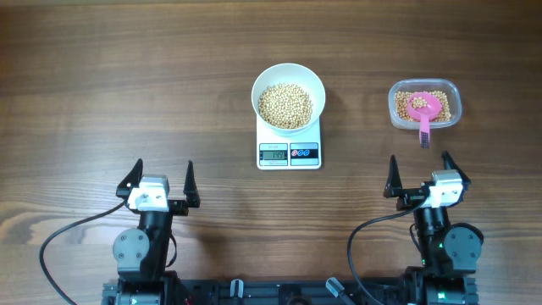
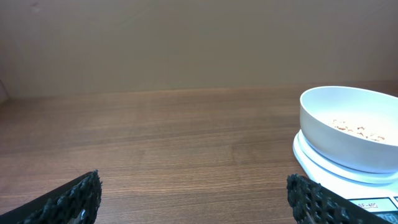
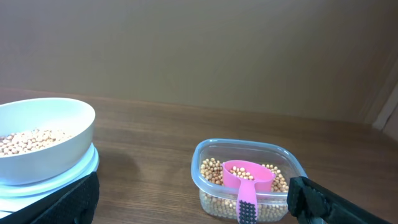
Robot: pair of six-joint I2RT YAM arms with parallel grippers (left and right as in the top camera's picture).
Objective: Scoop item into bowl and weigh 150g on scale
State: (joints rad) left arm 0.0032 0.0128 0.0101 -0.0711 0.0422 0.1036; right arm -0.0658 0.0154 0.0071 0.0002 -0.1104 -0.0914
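Bench inventory: bean weighing station

1. Scale (image 1: 289, 154): white, square, centre of the wooden table (image 1: 102, 85), display and button panel facing the arms. The digits are too small to read.
2. Bowl (image 1: 288, 73): white, round, standing upright on the scale platform and covering most of it.
3. Beans (image 1: 285, 105): a tan heap filling the bottom of the bowl. A second lot lies in the tub.
4. Tub (image 1: 392, 103): clear plastic with rounded corners, right of the scale and well apart from it.
5. Scoop (image 1: 423, 108): pink, resting in the tub with a few beans in its cup, handle over the near rim.
6. Left gripper (image 1: 163, 165): near edge, left of the scale, jaws spread wide, holding nothing.
7. Right gripper (image 1: 418, 158): near edge, in front of the tub, jaws spread wide, holding nothing
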